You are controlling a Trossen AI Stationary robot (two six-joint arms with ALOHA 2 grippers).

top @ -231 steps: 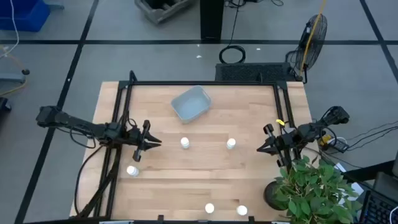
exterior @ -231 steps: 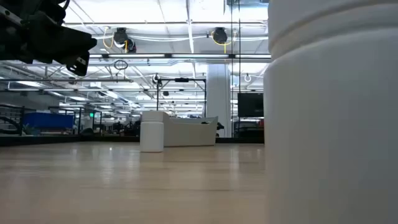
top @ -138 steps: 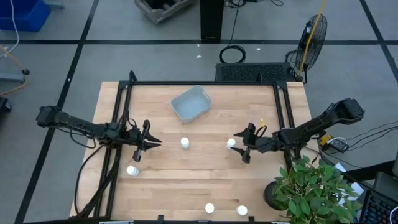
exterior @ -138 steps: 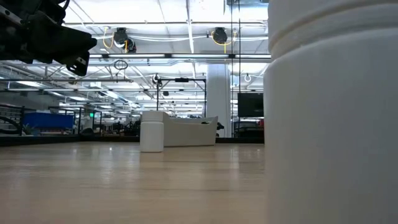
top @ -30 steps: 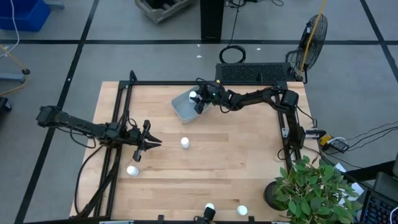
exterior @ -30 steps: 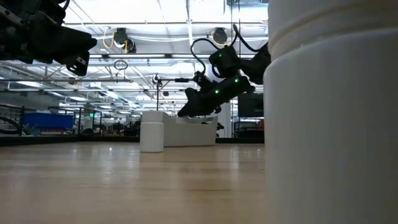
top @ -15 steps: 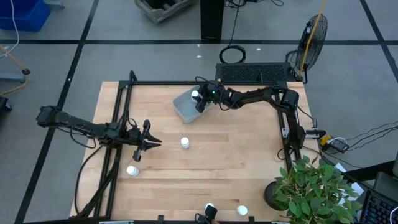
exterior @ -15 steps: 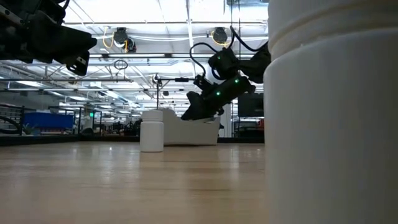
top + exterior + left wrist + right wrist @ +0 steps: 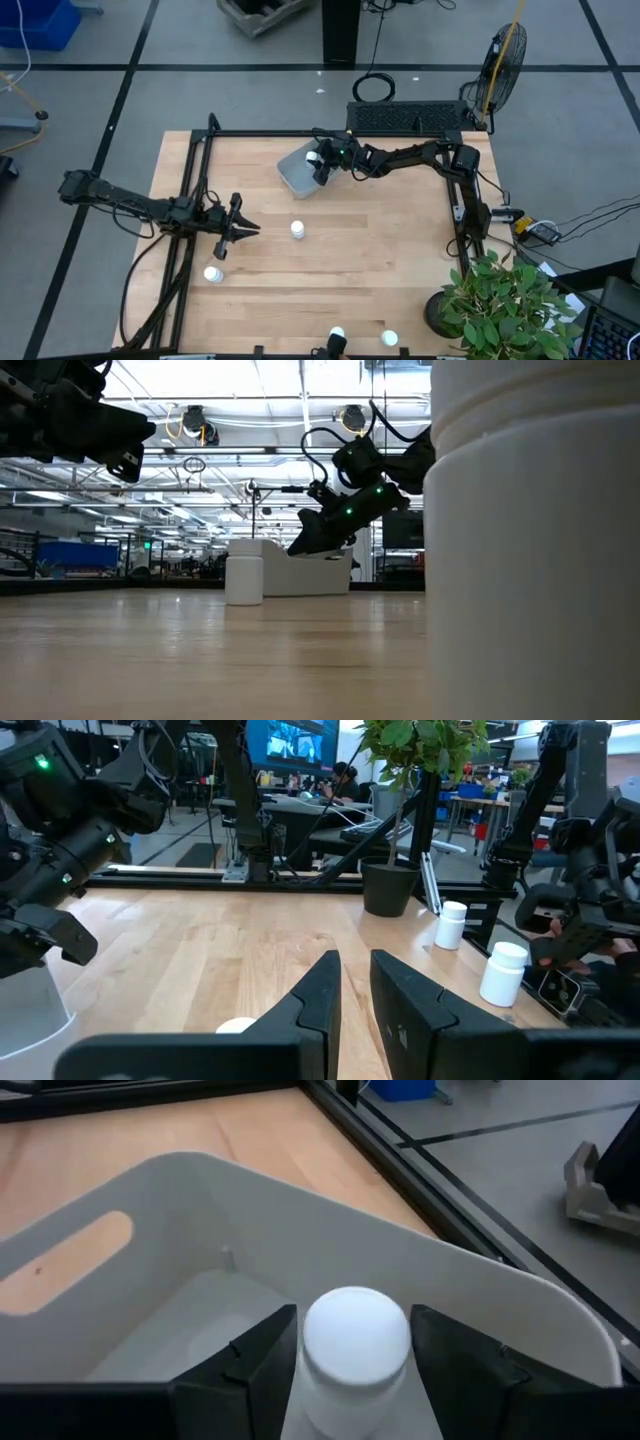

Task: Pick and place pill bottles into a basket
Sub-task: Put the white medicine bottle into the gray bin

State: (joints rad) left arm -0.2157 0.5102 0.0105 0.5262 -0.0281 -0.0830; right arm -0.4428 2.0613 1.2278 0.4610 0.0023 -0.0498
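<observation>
The pale basket (image 9: 293, 176) sits at the table's far middle. Over it my right gripper (image 9: 319, 166) is shut on a white pill bottle (image 9: 356, 1335), which is inside the basket's walls (image 9: 150, 1190). A second pill bottle (image 9: 297, 230) stands upright at mid-table, and a third (image 9: 212, 274) stands near the left. Two more (image 9: 337, 333) (image 9: 389, 339) stand at the near edge. My left gripper (image 9: 240, 228) hovers slightly open at the left, touching nothing. My right gripper pinches the pill bottle by its two sides (image 9: 312, 1392) just under the cap, one finger (image 9: 250, 1365) on each side. The fingers come from the table's right, slanting down. The bottle stands upright within the basket. Whether its base touches the floor is hidden.
A black frame (image 9: 330, 134) borders the table's far, left and right sides. A potted plant (image 9: 500, 300) fills the near right corner. In the low view one bottle (image 9: 530, 560) looms close to the camera and another (image 9: 244, 580) stands before the basket (image 9: 290, 572).
</observation>
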